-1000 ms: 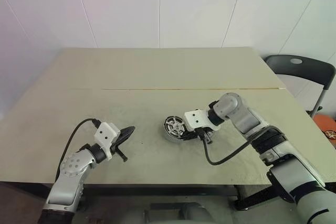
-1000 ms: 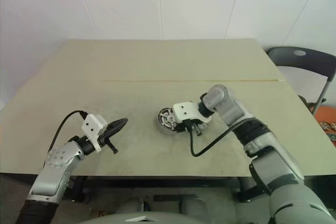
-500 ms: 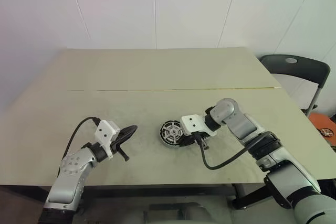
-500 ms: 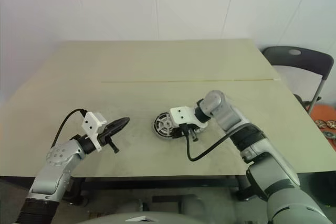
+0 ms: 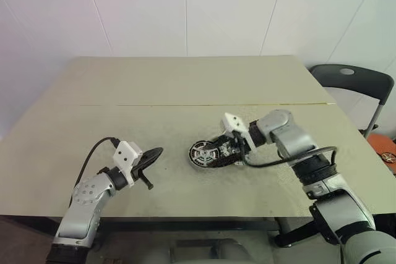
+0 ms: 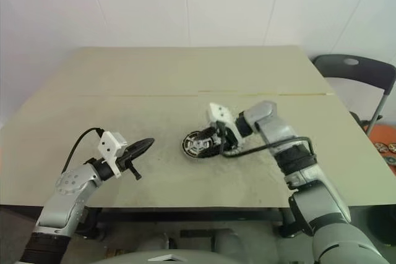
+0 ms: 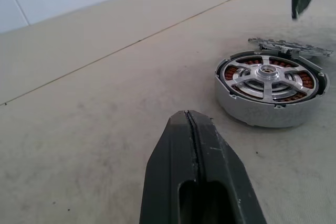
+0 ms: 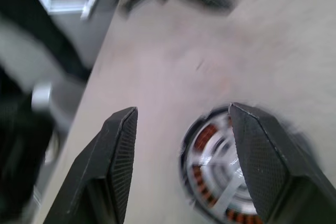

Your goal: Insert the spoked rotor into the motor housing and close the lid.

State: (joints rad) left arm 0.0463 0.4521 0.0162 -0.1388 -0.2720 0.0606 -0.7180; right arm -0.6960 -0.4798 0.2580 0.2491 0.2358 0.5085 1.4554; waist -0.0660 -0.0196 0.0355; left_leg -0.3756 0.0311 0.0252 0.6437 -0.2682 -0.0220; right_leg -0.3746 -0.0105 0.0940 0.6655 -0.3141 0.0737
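Note:
The motor housing (image 7: 270, 109) lies on the table's middle, its copper windings showing. The spoked rotor (image 7: 266, 77) sits inside it, silver spokes and hub over the windings. The lid (image 7: 294, 47), a flat ribbed grey disc, leans on the housing's rim on the side away from my left arm. My right gripper (image 8: 182, 109) hovers open just above and to the right of the housing (image 5: 204, 153), fingers pointing left, holding nothing. My left gripper (image 5: 154, 153) is shut and empty, low over the table, a hand's width left of the housing.
The beige table (image 5: 185, 85) has a thin seam across its middle. A dark folding chair (image 5: 352, 81) stands off the back right corner. My right arm's cable (image 5: 291, 159) loops over the table near the housing.
My right gripper has lifted a little, rolled its wrist and opened beside the housing. The left arm has stayed put.

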